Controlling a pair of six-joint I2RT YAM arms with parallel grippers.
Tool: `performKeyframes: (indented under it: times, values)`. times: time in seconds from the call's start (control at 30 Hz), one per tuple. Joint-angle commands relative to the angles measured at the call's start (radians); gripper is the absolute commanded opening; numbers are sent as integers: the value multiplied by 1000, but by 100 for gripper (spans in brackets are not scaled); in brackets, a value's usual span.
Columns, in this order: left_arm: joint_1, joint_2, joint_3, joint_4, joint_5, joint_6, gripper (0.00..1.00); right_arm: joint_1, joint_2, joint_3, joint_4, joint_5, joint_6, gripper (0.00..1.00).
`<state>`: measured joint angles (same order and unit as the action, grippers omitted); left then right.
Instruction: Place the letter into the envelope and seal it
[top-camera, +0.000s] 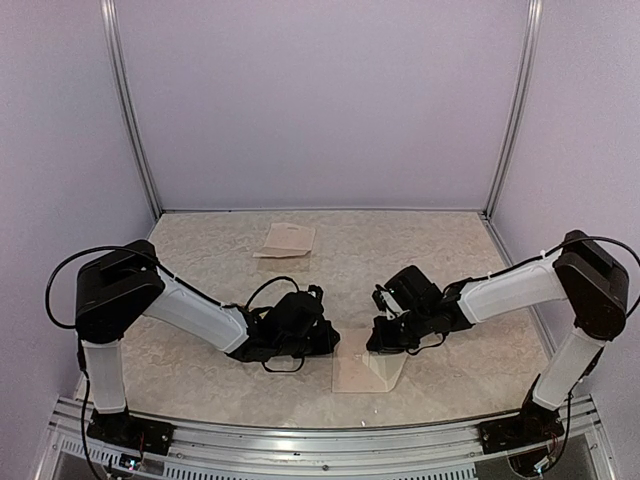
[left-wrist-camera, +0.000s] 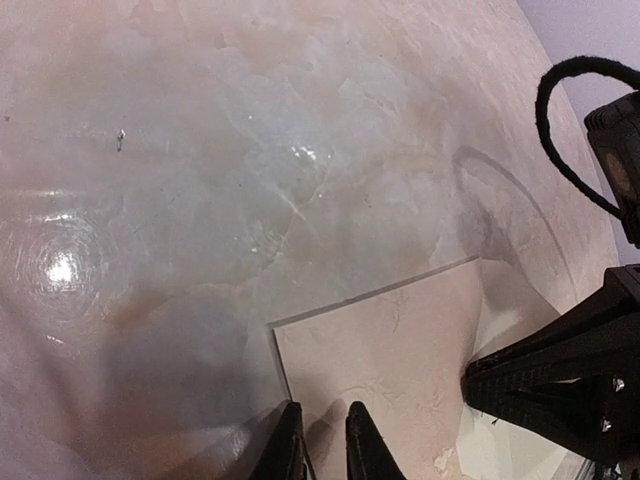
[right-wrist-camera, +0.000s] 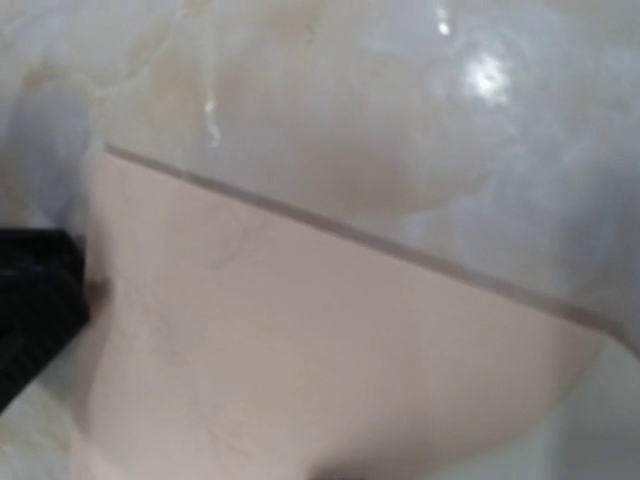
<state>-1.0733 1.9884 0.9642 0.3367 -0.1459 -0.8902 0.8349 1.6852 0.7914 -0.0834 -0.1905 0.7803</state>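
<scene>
The pale pinkish-beige envelope (top-camera: 362, 372) lies near the table's front edge, between my two grippers. My left gripper (top-camera: 328, 345) is low at its left side. In the left wrist view its fingers (left-wrist-camera: 365, 445) stand close together over the envelope's left edge. My right gripper (top-camera: 381, 345) is at the envelope's right side, where the paper is lifted off the table. The right wrist view is filled by the blurred envelope (right-wrist-camera: 320, 350); its own fingers are hidden. White paper (left-wrist-camera: 505, 455) shows under the lifted side. I cannot tell whether that is the letter.
A tan sheet of paper (top-camera: 286, 240) lies at the back middle of the marbled tabletop (top-camera: 200, 360). Metal frame posts (top-camera: 130, 110) and pale walls close in the workspace. A black cable (left-wrist-camera: 560, 120) loops by the right arm.
</scene>
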Motion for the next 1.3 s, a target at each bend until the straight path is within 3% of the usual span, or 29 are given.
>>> performKeyframes:
  times: [0.0, 0.2, 0.47, 1.27]
  values:
    - [-21, 26, 9, 6, 23, -6, 14, 10, 24, 23, 26, -21, 9, 6]
    - [-21, -20, -22, -11, -25, -6, 14, 12, -46, 3, -34, 23, 14, 13]
    - [-49, -127, -58, -30, -47, -2, 26, 31, -151, -58, -78, 23, 39, 25]
    - [-79, -47, -84, 28, 3, -65, 25, 75, -50, -45, -30, 12, 68, 25]
